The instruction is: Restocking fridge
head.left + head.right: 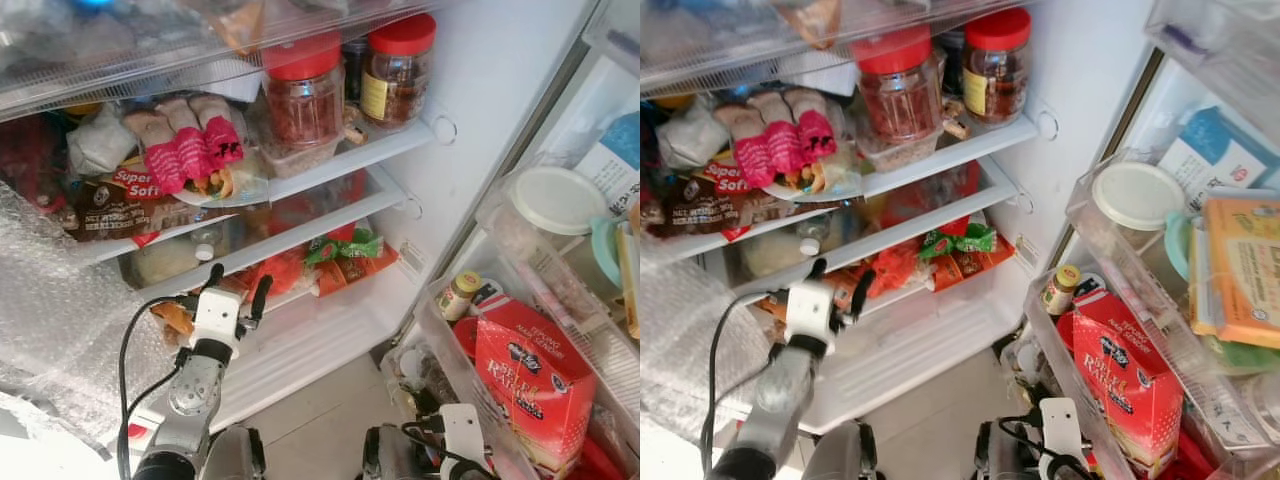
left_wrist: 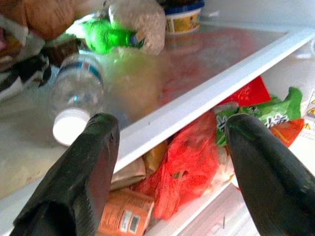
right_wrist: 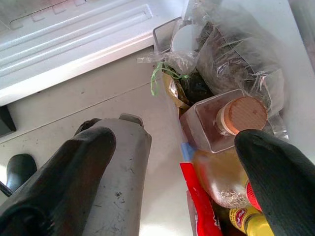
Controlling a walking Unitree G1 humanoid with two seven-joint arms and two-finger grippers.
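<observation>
The fridge stands open before me. My left gripper point(image 1: 238, 290) is raised in front of the lower glass shelf point(image 2: 206, 93), open and empty. Past its fingers point(image 2: 83, 167) a clear water bottle point(image 2: 74, 98) lies on that shelf. Under the shelf sit a red bag point(image 2: 189, 162) and green and orange packets point(image 1: 345, 255). My right gripper point(image 3: 172, 182) hangs low beside the door's bottom bin, open and empty. A brown bottle with a tan cap point(image 3: 241, 115) stands in that bin among plastic bags.
Two red-lidded jars point(image 1: 303, 95) and wrapped foods point(image 1: 190, 145) crowd the upper shelf. The door shelves on the right hold a red box point(image 1: 530, 375), a small yellow-capped bottle point(image 1: 458, 297) and a white-lidded tub point(image 1: 555, 200). Bubble wrap point(image 1: 50, 320) hangs at the left. The white fridge floor point(image 1: 310, 345) lies below.
</observation>
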